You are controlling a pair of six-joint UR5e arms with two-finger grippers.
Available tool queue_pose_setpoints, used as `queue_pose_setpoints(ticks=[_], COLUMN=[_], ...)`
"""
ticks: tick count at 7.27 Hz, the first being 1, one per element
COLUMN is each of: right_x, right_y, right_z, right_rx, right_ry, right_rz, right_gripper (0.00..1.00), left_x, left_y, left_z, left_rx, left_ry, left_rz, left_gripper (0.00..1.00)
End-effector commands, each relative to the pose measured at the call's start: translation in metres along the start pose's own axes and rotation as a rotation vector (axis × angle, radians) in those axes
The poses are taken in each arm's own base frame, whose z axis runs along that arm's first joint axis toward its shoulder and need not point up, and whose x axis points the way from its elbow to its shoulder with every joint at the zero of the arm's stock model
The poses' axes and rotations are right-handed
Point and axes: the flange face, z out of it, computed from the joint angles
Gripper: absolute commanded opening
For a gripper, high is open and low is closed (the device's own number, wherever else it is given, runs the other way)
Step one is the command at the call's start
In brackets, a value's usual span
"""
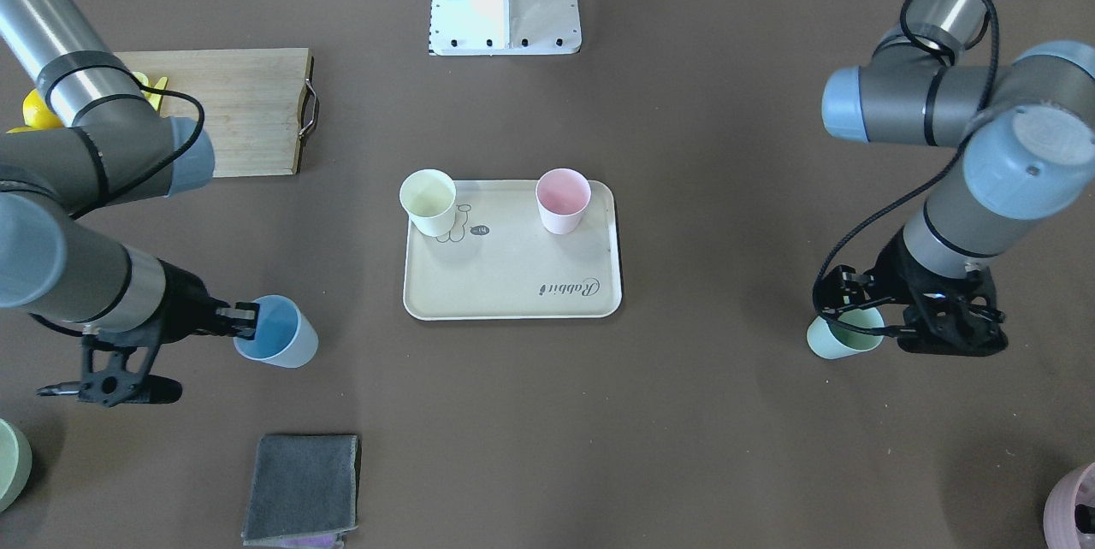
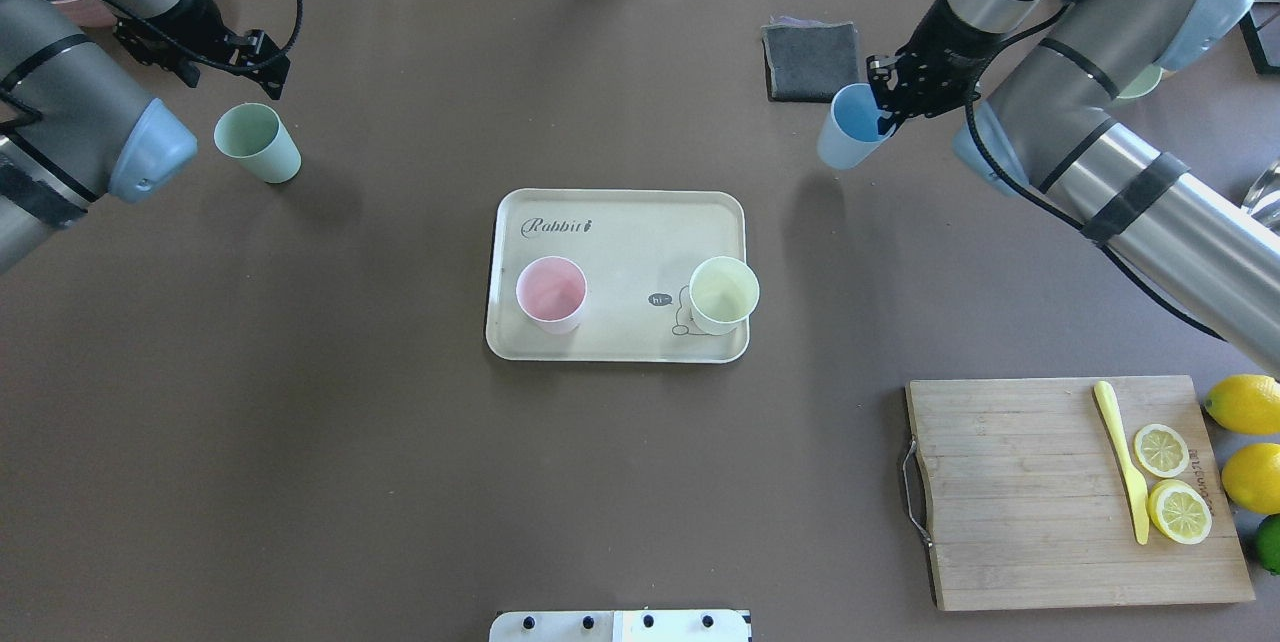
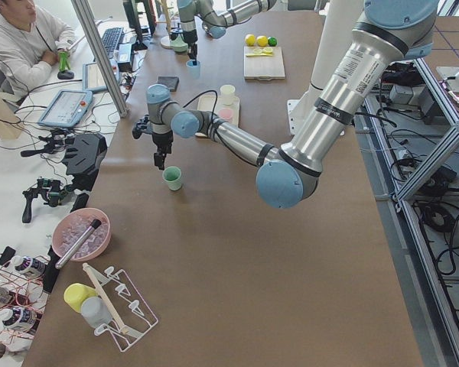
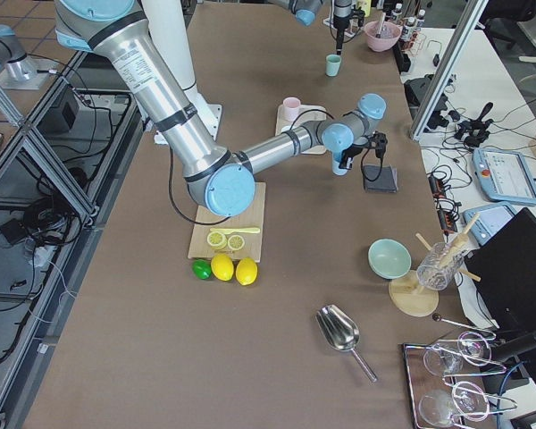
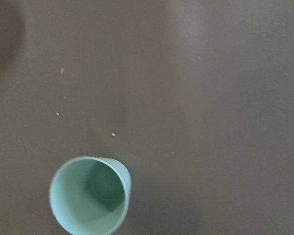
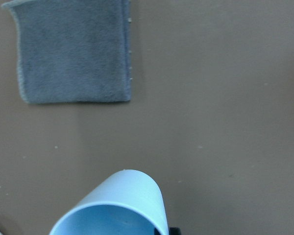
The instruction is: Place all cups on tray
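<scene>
The cream tray [image 2: 620, 242] [image 1: 513, 262] lies mid-table. The pink cup [image 2: 551, 293] [image 1: 562, 199] and the pale yellow cup [image 2: 723, 294] [image 1: 429, 200] stand upright on it. My right gripper [image 2: 885, 107] [image 1: 246, 318] is shut on the rim of the light blue cup [image 2: 848, 127] [image 1: 278, 331] [image 6: 112, 205], which it holds tilted, to the right of the tray's far side. The sage green cup [image 2: 258, 142] [image 1: 843, 339] [image 5: 88, 196] stands upright on the table at the far left. My left gripper [image 2: 265, 62] [image 1: 855, 297] is open just beyond and above it, not touching.
A grey cloth [image 2: 810, 60] [image 6: 73, 51] lies beyond the blue cup. A wooden cutting board [image 2: 1020, 492] with lemon slices and a yellow knife lies near right. A mauve pot [image 1: 1074, 506] and a pale green bowl [image 1: 10, 463] sit at the far edge.
</scene>
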Motion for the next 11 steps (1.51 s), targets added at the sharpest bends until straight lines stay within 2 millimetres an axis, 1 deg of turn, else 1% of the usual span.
queue_pose_setpoints(ticks=[1, 2, 3, 4, 5, 6, 7, 8, 9, 10, 11], right_x=[-0.093, -0.113, -0.122, -0.132, -0.134, -0.135, -0.144, -0.146, -0.143, -0.140, -0.125], right_y=[0.059, 0.075, 0.087, 0.098, 0.102, 0.103, 0.102, 0.098, 0.091, 0.086, 0.072], right_z=[0.028, 0.043, 0.056, 0.068, 0.075, 0.076, 0.066, 0.054, 0.034, 0.022, -0.001], right_rx=[-0.005, 0.000, -0.003, 0.001, 0.002, 0.006, 0.017, 0.031, 0.046, 0.056, 0.053], right_ry=[-0.022, -0.012, -0.001, 0.010, 0.021, 0.022, 0.007, -0.004, -0.023, -0.030, -0.054], right_rz=[0.019, 0.024, 0.013, -0.001, -0.008, -0.019, -0.028, -0.033, -0.029, -0.023, -0.001], right_gripper=[0.00, 0.00, 0.00, 0.00, 0.00, 0.00, 0.99, 1.00, 1.00, 1.00, 1.00], left_x=[-0.038, -0.042, -0.047, -0.050, -0.053, -0.048, -0.050, -0.049, -0.048, -0.045, -0.034], left_y=[-0.008, -0.008, -0.006, -0.001, 0.009, 0.017, 0.022, 0.026, 0.026, 0.026, 0.025], left_z=[0.022, 0.026, 0.032, 0.046, 0.057, 0.066, 0.070, 0.073, 0.074, 0.072, 0.064], left_rx=[-0.018, -0.021, -0.027, -0.039, -0.053, -0.064, -0.078, -0.084, -0.087, -0.092, -0.108], left_ry=[-0.004, -0.007, -0.008, 0.005, 0.021, 0.025, 0.030, 0.042, 0.043, 0.060, 0.107], left_rz=[-0.003, -0.004, -0.013, -0.008, -0.006, 0.001, -0.002, -0.001, -0.004, -0.004, -0.005], left_gripper=[0.98, 0.98, 0.98, 0.98, 0.95, 0.93, 0.83, 0.38, 0.00, 0.00, 0.00])
